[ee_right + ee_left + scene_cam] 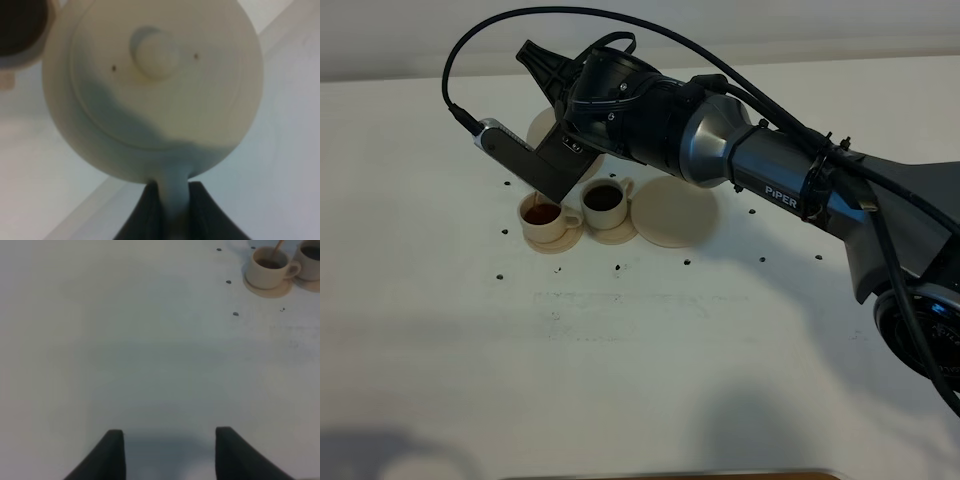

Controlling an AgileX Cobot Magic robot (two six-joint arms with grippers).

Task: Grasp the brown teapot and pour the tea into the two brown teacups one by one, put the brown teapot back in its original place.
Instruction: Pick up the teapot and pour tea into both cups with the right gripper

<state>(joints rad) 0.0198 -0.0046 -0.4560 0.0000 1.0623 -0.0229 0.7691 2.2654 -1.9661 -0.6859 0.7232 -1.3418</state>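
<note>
The brown teapot point(152, 85) hangs tilted above the teacups, my right gripper point(174, 192) shut on its loop handle. In the exterior high view the right arm point(650, 110) reaches across and hides most of the teapot point(542, 130). A thin brown stream falls into the left teacup point(542, 213), which also shows in the left wrist view point(270, 265). The right teacup point(605, 198) holds dark tea. Each cup stands on a small saucer. The original place, a wider round saucer point(675, 212), lies bare to their right. My left gripper point(170, 452) is open over bare table with nothing between its fingers.
Small dark specks point(506, 232) dot the white table point(640, 350) around the cups. A brown strip point(670, 476) runs along the table's near edge. The left arm itself is out of the exterior high view.
</note>
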